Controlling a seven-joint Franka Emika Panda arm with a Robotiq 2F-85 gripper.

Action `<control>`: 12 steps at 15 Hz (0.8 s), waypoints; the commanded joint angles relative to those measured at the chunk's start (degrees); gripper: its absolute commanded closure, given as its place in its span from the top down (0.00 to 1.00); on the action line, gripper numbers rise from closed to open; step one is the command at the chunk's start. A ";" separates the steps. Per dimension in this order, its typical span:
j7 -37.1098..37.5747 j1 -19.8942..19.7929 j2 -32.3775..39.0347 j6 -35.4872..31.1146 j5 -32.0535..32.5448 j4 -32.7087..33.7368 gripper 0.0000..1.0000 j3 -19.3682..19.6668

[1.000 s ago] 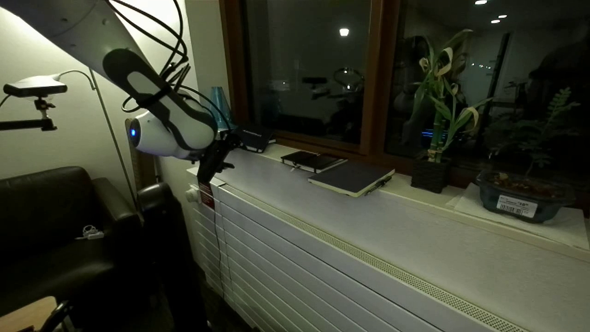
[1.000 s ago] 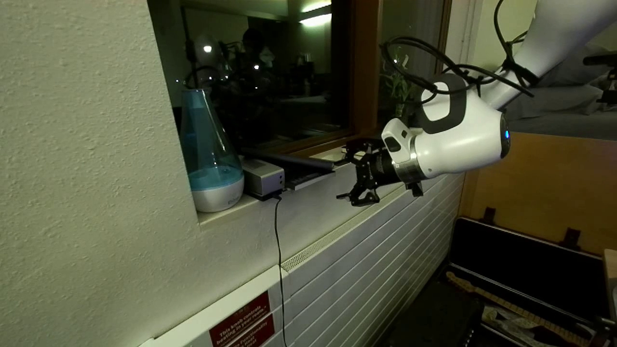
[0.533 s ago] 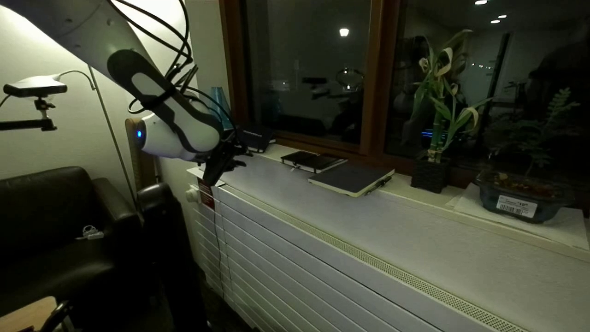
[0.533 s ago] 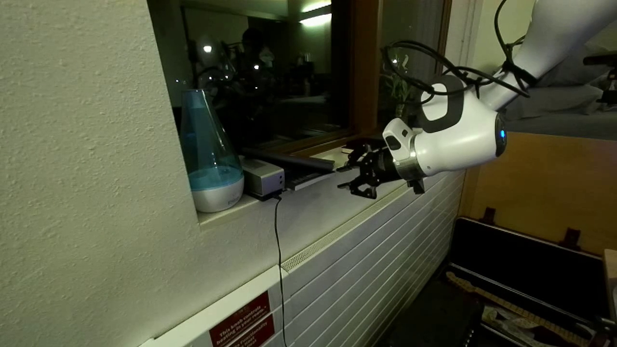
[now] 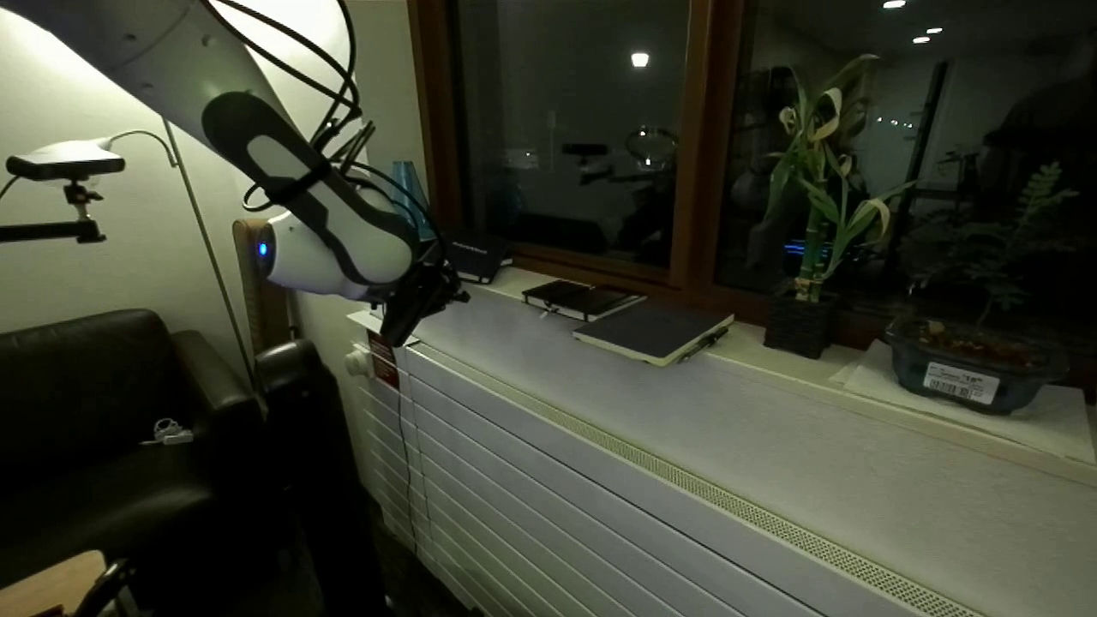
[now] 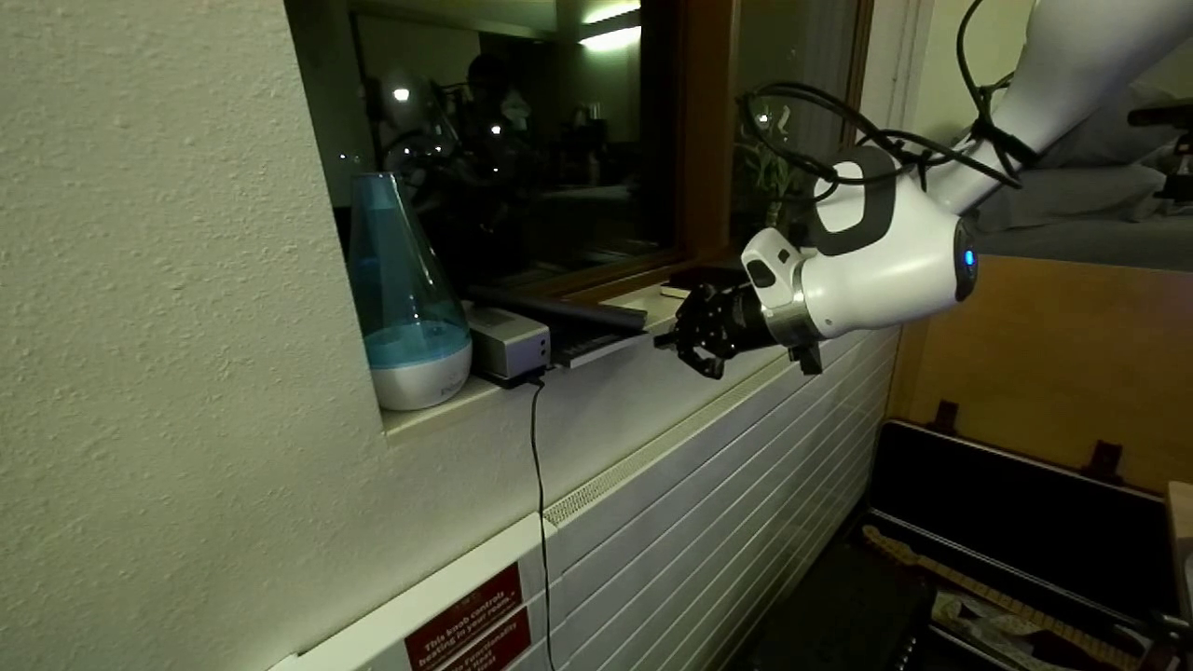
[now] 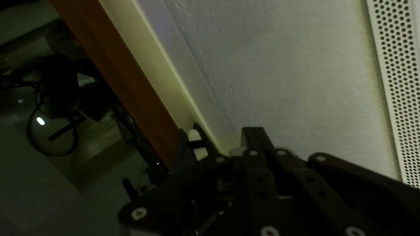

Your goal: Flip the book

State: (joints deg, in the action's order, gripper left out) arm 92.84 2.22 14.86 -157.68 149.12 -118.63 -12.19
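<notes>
My gripper (image 6: 664, 342) is shut, its two fingertips (image 7: 252, 137) meeting in the wrist view with nothing between them. It hangs over the ledge near a dark book (image 5: 476, 257) with pale lettering, which lies tilted at the far end of the sill; in an exterior view the same dark book (image 6: 569, 309) rests slanted beside a grey box. A dark-covered book (image 7: 197, 144) with pale page edges and a black strap shows past the fingers. Further along lie a small black notebook (image 5: 583, 300) and a flat dark-grey book (image 5: 656, 332). Which of these the task means, I cannot tell.
A blue humidifier (image 6: 415, 308) and a grey box (image 6: 508, 345) with a cable stand at the sill's end. Two potted plants (image 5: 801, 321) (image 5: 977, 364) are at the opposite side. The perforated radiator grille (image 7: 398, 82) edges the ledge, and the window frame (image 7: 131, 88) borders it behind.
The jaws have gone from wide open to shut. The arm has shifted slightly, toward the right in an exterior view. The books have not moved.
</notes>
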 commanded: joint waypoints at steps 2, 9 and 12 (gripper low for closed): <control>2.27 -1.90 -1.07 0.23 0.00 -1.07 0.00 -1.19; 5.66 -4.56 -3.20 -5.46 0.00 -1.30 0.00 -1.23; 7.19 -5.78 -4.63 -7.37 0.00 -1.17 0.32 -2.10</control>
State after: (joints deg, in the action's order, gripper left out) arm 97.78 -1.58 13.28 -162.85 149.12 -118.63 -12.70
